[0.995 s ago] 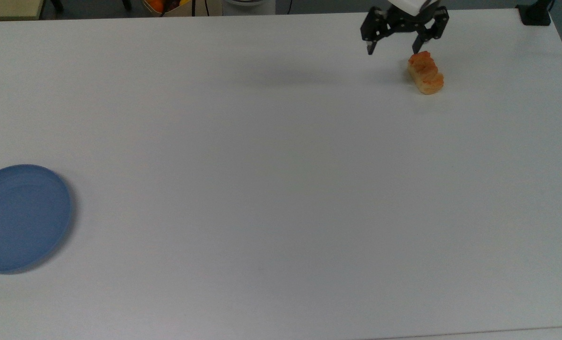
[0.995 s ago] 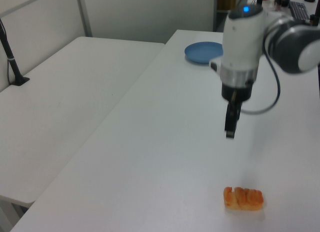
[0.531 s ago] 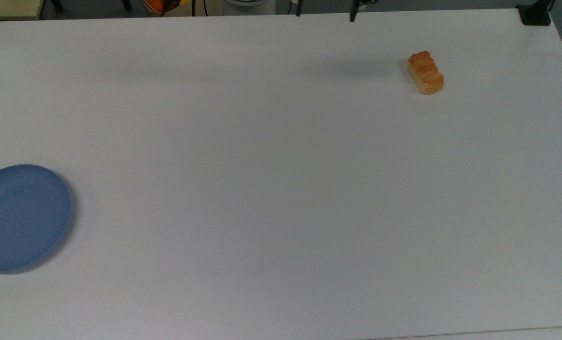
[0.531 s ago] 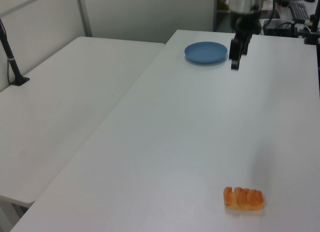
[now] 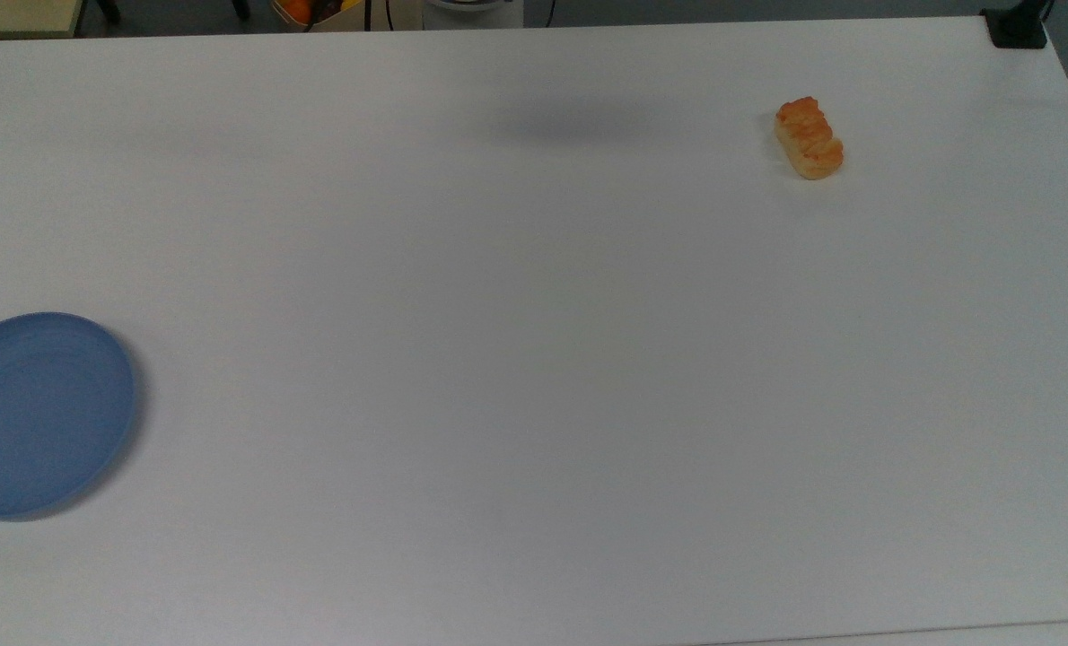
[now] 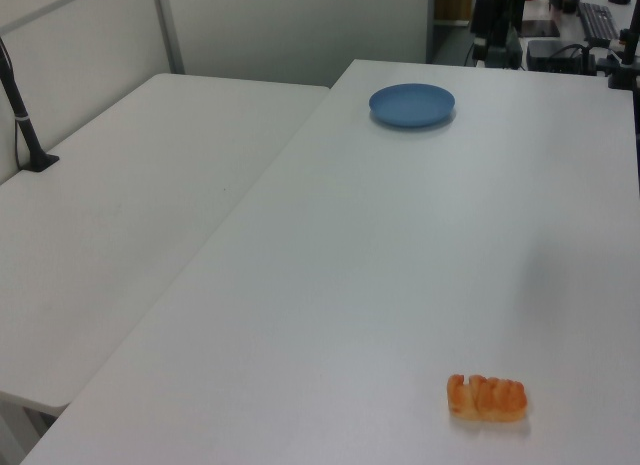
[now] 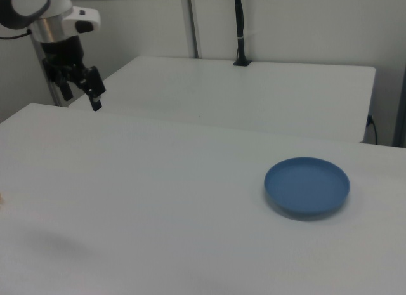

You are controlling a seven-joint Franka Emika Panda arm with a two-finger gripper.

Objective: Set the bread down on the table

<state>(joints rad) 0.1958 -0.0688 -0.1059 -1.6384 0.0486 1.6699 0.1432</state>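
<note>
The bread [image 5: 809, 139] lies on the white bench [image 5: 534, 377], near the far corner on the top view's right, and it rests flat on its long side with the ridged brown top up. In the left view I see it [image 6: 486, 398] close to the near edge, with nothing touching it. What has changed in the last second is the gripper [image 7: 81, 96]. One second ago it was hanging well clear of the bread with the fingers apart, and now it has gone up and away, so that in the right view it hangs high above the far edge of the bench, at the right view's left. Its fingers [image 7: 95, 99] are spread and they carry nothing. In the top view there is a soft shadow [image 5: 570, 121] on the bench, well apart from the bread. The bread itself has not moved at all between these moments, so I judge that the release was clean and that it did not stick to the fingers. The blue plate [image 5: 40, 413] stands bare at the other end of the bench, well apart from the bread. From this I believe the task is already done: the bread is on the bench and free. I think the arm has only to finish its retreat.
</note>
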